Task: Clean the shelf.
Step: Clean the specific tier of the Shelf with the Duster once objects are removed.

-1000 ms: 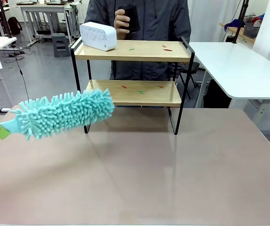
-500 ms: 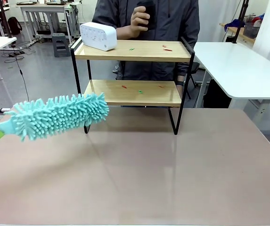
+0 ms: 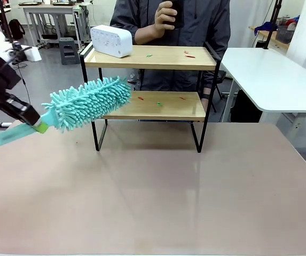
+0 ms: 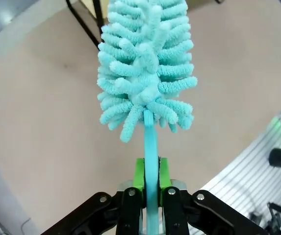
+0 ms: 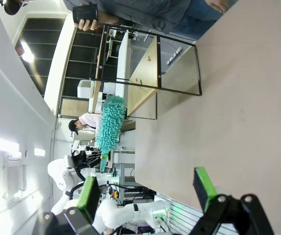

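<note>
The left gripper (image 3: pixel 37 126) is clenching a teal duster (image 3: pixel 88 100) pointing ahead at the shelf (image 3: pixel 158 57). The right gripper (image 5: pixel 146 186) is hanging released.

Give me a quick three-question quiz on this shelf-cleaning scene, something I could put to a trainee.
1. True or false: the left gripper is shut on the handle of the duster.
2. Where on the shelf does the white box stand? A: top board. B: lower board. C: the tabletop, beside its legs.
3. Fill in: the right gripper is ____.
Key: 1 true; 2 A; 3 open.
</note>
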